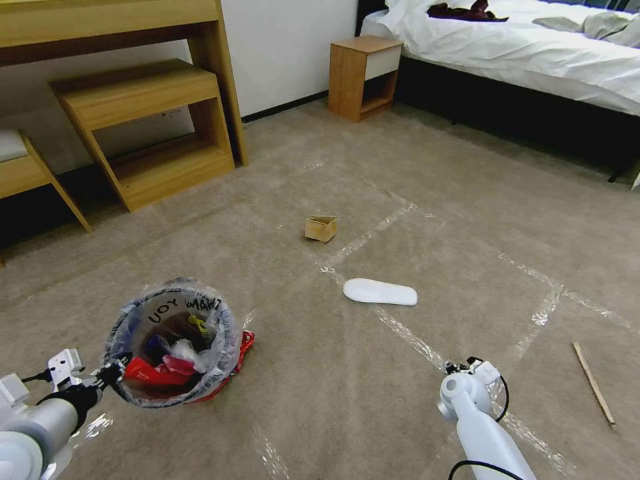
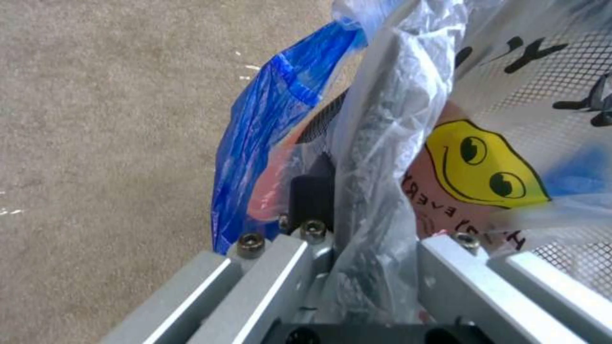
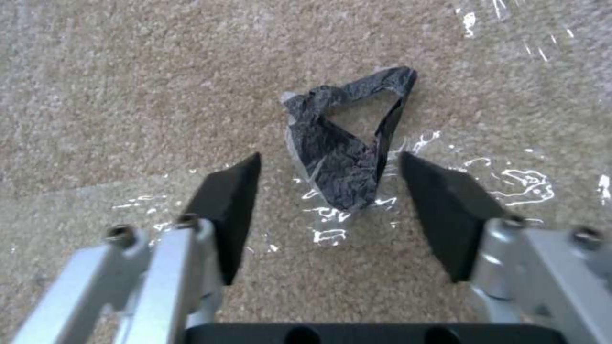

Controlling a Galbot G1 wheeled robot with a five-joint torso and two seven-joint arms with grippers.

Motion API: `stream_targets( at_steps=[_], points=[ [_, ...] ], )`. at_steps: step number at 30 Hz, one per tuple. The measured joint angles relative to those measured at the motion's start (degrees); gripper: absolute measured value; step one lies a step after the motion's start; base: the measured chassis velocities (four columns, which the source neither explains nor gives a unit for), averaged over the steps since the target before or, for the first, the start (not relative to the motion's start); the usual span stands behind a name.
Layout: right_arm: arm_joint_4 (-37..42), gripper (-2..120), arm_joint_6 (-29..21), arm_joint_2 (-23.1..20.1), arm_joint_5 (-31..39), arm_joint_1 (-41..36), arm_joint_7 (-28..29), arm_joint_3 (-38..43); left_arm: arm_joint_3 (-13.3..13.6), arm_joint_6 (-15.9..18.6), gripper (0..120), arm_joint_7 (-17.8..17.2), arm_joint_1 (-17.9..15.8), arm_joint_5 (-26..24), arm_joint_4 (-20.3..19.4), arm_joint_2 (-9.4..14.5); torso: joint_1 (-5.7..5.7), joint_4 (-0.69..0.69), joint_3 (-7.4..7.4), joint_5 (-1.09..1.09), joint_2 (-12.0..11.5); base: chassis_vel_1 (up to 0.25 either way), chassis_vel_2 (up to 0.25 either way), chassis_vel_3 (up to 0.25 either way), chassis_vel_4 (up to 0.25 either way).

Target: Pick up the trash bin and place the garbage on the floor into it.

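The trash bin point(image 1: 175, 347), dark mesh and lined with a clear lettered bag, is at the lower left with wrappers and paper inside. My left gripper point(image 1: 111, 373) is shut on its near rim; the left wrist view shows the bag-covered rim point(image 2: 376, 181) pinched in the left gripper point(image 2: 357, 224). My right gripper point(image 1: 467, 368) points down at the floor point(image 1: 413, 173). In the right wrist view the right gripper point(image 3: 330, 160) is open above a dark crumpled piece of garbage point(image 3: 344, 148), one pad on each side. A white slipper point(image 1: 380, 292), a small cardboard box point(image 1: 321, 228) and a wooden stick point(image 1: 593, 383) lie on the carpet.
A wooden desk with a low shelf unit point(image 1: 147, 127) stands at the back left. A nightstand point(image 1: 363, 77) and a bed point(image 1: 527, 60) are at the back right. Clear tape strips point(image 1: 373, 233) cross the carpet.
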Motion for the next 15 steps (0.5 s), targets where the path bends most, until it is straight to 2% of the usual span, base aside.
stream_targets(
  at_steps=[1, 5, 6, 12, 15],
  points=[
    [-0.4, 50, 0.0, 0.0, -0.2, 0.1, -0.2, 0.0, 0.0, 0.0, 0, 0.0, 0.0, 0.0, 0.0, 0.0, 0.00, 0.00, 0.00, 0.00, 0.0, 0.000, 0.000, 0.000, 0.000],
    [-1.3, 45, 0.4, 0.0, -0.7, 0.4, -0.6, 0.0, 0.0, -0.1, 0, 0.0, 0.0, 0.1, 0.0, 0.0, 0.00, 0.00, 0.00, 0.00, 0.0, 0.000, 0.000, 0.000, 0.000],
    [-1.6, 39, 0.5, -0.1, -0.9, 0.4, -0.8, 0.0, 0.0, -0.1, 0, 0.1, 0.0, 0.1, 0.0, 0.0, 0.00, 0.00, 0.00, -0.01, 0.0, 0.000, 0.000, 0.000, 0.000],
    [-3.0, 34, 1.0, -0.1, -1.6, 0.8, -1.5, -0.1, 0.1, -0.2, 0, 0.3, 0.2, 0.6, 0.0, -0.3, 0.00, 0.00, -0.01, -0.03, 0.0, 0.000, 0.000, 0.000, 0.000],
    [-3.0, 20, 1.1, -0.2, -1.9, 0.7, -1.6, -0.2, 0.2, -0.3, 0, 0.4, 0.1, 0.7, -0.1, -0.3, 0.00, -0.02, 0.00, -0.01, 0.0, 0.000, 0.000, 0.000, 0.000]
  ],
)
